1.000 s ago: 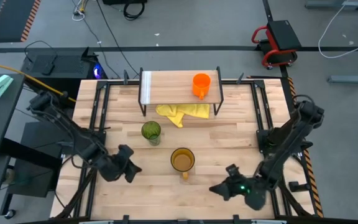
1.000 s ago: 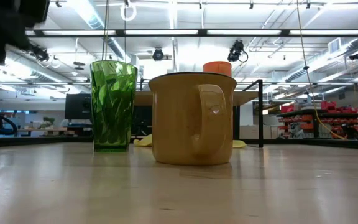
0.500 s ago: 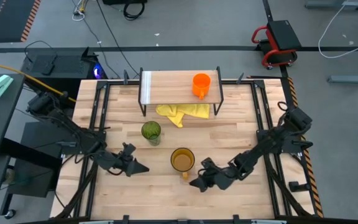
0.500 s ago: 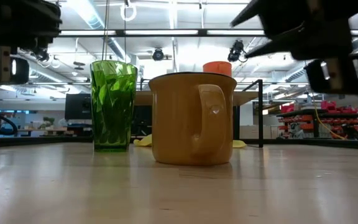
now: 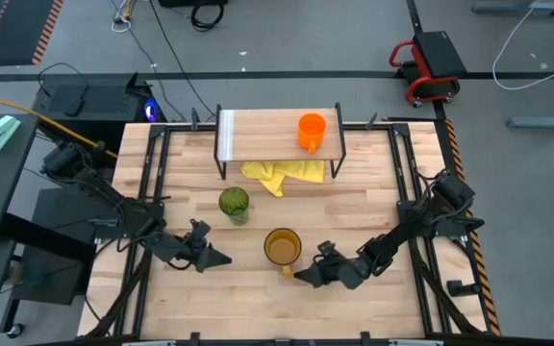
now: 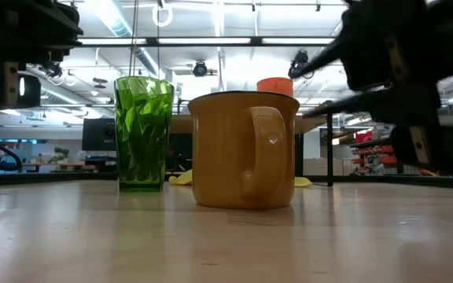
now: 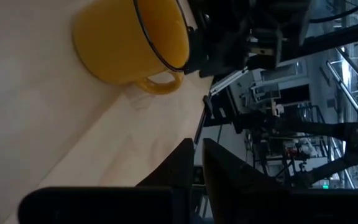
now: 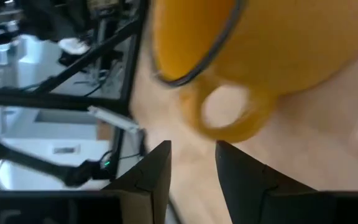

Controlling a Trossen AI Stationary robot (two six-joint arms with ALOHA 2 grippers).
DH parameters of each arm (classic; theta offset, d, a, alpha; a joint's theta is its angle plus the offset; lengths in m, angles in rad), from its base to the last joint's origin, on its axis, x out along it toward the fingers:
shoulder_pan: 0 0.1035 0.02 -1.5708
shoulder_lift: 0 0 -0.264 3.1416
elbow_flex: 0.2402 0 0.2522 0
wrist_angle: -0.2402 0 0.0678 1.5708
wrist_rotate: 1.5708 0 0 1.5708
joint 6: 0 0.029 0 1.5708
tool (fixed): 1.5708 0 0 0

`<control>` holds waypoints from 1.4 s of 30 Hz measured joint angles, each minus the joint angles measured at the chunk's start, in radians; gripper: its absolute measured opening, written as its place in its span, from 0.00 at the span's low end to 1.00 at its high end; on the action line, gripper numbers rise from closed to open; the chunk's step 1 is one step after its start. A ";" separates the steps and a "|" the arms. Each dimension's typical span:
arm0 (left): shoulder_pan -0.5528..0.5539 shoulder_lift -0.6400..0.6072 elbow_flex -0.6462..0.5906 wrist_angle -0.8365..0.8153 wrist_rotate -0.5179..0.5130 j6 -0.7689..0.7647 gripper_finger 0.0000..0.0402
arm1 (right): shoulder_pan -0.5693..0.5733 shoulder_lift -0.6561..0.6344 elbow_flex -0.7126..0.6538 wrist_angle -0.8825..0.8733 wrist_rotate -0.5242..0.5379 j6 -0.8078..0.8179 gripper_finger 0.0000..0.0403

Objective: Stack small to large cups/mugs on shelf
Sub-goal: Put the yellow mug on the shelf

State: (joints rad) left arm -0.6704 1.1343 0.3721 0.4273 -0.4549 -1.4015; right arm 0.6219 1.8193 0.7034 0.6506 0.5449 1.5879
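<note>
right hand [image 5: 303,277] is what we are seeing first: it is lying low over the near middle of the worktop [image 5: 373,183], its fingers standing apart with a clear gap between them, pointing left at the handle of the amber-yellow mug [image 5: 282,248] and holding nothing. in the right wrist view the handle loop is showing just beyond the two fingertips [image 8: 159,155], not between them. we are seeing the left hand [image 5: 218,259] on the mug's other side, near the worktop's near left, its fingers pointing right toward the mug with only a narrow slit between them and nothing gripped. in the left wrist view the mug [image 7: 132,37] is sitting well ahead of those fingers, with the right arm's dark parts just past it.

the mug is standing upright on the worktop, handle facing the near edge. the green tumbler [image 5: 235,203] is standing upright to its far left, apart from it. the orange mug [image 5: 311,131] is sitting on the right part of the shelf [image 5: 258,130] at the far side of the worktop. a yellow cloth [image 5: 282,173] is lying under and just in front of the shelf. in the low view the tumbler [image 6: 143,132] is showing left of the amber-yellow mug [image 6: 242,149], with the orange mug [image 6: 274,85] peeking above its rim.
</note>
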 joint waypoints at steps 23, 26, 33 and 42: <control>0.035 0.000 0.000 -0.007 0.014 0.003 0.10 | -0.092 -0.003 0.010 -0.005 -0.102 -0.084 0.31; 0.041 0.000 0.000 -0.009 0.014 0.003 0.10 | -0.100 -0.004 0.018 -0.016 -0.113 -0.091 0.31; 0.053 0.000 0.000 -0.012 0.015 0.005 0.11 | -0.112 -0.004 0.054 -0.097 -0.146 -0.091 0.31; 0.052 0.000 0.000 -0.014 0.015 0.011 0.10 | -0.116 0.002 0.075 -0.120 -0.166 -0.086 0.30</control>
State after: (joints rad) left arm -0.6182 1.1339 0.3721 0.4133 -0.4401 -1.3907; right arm 0.5056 1.8216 0.7788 0.5309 0.3792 1.5016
